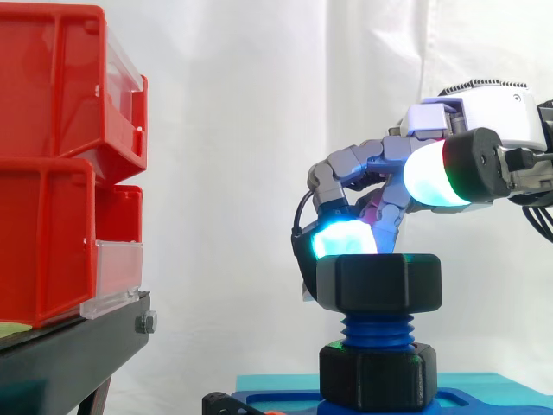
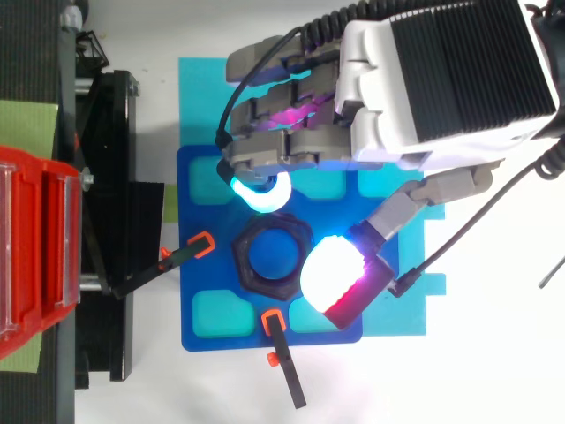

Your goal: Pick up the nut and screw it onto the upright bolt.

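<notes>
Lower centre of the side view: a matte black hexagonal nut [image 1: 378, 281] sits on top of the blue, coarsely threaded upright bolt [image 1: 377, 330] (a second black nut [image 1: 377, 374] lies at the bolt's foot, on the smooth blue base plate [image 2: 199, 177]). The hand [image 1: 484, 117] enters from the right with its fingers [image 1: 346, 164] bent downward. One cyan pad [image 1: 341, 239] touches the nut's upper left rim. The thumb [image 1: 428, 177], white-padded, stands apart above the nut and grips nothing.

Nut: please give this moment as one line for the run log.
nut: on upright bolt, threads bare below | hand: just above nut, grip unclear
</notes>
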You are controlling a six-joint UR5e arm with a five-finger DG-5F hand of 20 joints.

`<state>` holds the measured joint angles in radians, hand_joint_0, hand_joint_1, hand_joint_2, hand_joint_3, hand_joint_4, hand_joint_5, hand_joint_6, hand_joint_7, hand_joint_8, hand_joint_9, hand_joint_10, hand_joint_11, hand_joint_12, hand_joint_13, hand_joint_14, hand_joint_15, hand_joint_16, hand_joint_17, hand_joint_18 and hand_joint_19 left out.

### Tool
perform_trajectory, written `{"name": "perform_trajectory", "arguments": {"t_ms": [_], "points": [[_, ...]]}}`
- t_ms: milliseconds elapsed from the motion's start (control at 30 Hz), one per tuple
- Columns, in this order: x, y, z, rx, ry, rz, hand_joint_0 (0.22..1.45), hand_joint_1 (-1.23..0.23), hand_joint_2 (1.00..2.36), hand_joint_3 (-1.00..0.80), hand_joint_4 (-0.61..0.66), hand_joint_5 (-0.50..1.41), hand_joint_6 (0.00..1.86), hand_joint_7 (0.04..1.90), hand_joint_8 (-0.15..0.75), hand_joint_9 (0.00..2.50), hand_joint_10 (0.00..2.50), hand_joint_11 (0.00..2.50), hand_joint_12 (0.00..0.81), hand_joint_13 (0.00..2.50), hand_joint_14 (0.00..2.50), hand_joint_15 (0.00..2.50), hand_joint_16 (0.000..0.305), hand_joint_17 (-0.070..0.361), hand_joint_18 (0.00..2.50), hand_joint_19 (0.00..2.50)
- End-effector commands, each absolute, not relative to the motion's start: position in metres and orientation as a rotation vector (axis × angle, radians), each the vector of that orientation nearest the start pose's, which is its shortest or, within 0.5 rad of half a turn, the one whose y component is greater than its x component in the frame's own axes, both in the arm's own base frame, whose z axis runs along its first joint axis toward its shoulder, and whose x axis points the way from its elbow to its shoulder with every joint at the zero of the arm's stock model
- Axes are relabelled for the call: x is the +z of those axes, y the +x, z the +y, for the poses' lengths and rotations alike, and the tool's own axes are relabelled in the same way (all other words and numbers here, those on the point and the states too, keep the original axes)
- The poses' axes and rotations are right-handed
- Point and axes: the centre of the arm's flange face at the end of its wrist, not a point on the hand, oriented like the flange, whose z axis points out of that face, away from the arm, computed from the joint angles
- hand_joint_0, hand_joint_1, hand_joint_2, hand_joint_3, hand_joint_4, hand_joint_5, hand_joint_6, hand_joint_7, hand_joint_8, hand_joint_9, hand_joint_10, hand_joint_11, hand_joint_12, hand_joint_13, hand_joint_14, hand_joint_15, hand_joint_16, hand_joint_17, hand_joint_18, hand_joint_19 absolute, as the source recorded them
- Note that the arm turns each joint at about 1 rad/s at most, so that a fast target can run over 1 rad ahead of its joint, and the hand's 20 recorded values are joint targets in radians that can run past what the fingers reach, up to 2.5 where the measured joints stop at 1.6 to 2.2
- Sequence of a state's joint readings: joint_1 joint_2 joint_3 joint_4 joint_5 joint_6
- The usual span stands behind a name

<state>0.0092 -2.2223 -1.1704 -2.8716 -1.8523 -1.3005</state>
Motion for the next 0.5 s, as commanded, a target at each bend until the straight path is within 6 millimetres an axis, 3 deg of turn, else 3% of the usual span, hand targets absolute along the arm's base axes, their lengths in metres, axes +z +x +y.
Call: {"name": "perform_trajectory", "arguments": {"t_ms": [0,100,233,467], "points": [[0.305,0.736,-0.101,0.44,-0.022,1.57,0.55,-0.26,1.0,-0.5,0.12,0.07,0.52,1.49,0.244,1.13,0.0,0.0,0.178,0.81,0.0,0.0,0.01,0.023,0.48,0.0],[0.307,0.736,-0.102,0.439,-0.021,1.562,0.54,-0.23,1.0,-0.5,0.16,0.03,0.5,1.43,0.259,1.07,0.0,0.0,0.197,0.76,0.0,0.0,0.013,0.03,0.41,0.0],[0.318,0.74,-0.102,0.438,-0.026,1.543,0.52,-0.18,1.0,-0.5,0.26,-0.05,0.5,1.09,0.255,0.95,0.0,0.0,0.23,0.68,0.0,0.0,0.019,0.043,0.33,0.0],[0.327,0.745,-0.096,0.441,-0.038,1.52,0.5,-0.16,1.0,-0.5,0.2,-0.12,0.5,0.7,0.227,0.75,0.0,0.0,0.26,0.56,0.0,0.0,0.026,0.058,0.23,0.0]]}}
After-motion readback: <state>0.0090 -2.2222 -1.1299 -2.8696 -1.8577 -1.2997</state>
